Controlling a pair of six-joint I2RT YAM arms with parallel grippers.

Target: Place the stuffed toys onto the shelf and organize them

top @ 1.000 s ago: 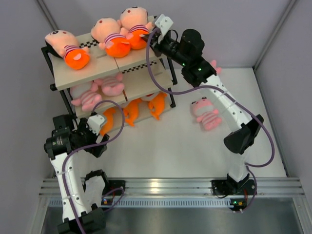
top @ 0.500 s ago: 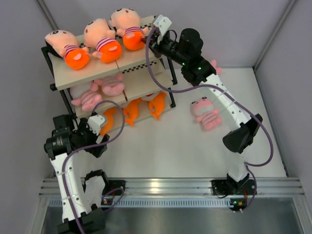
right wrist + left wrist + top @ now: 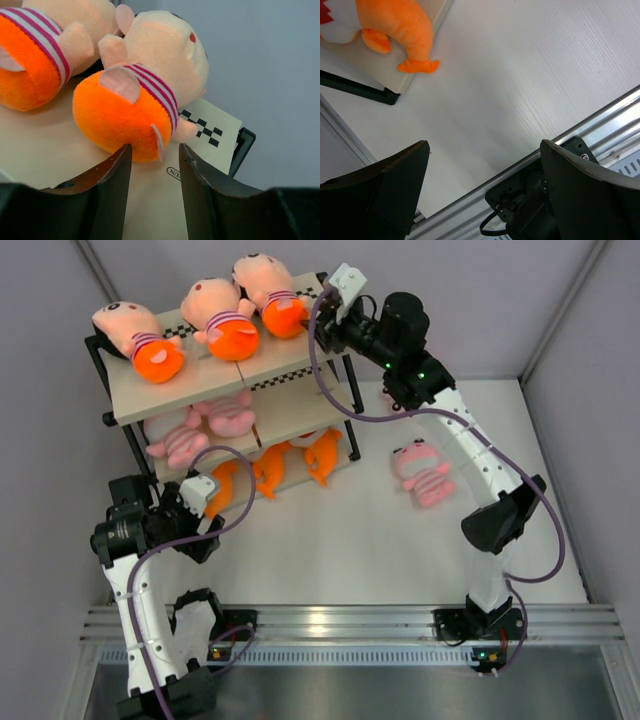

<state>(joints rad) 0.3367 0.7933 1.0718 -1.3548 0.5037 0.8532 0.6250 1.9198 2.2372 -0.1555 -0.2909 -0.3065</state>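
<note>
Shelf top (image 3: 40, 150): right gripper (image 3: 154, 150) slightly apart, perhaps touching doll (image 3: 120, 115).

Shelf (image 3: 288, 362): 3 dolls (image 3: 215, 315) top, pink animals (image 3: 225, 415) mid, orange fish (image 3: 322, 455) btm; 2 stray pink animals (image 3: 422, 472) off-shelf.

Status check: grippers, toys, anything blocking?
Left gripper open, empty. Right gripper open at the rightmost doll atop the shelf. Two pink animals on the table, one partly hidden by the right arm.
</note>
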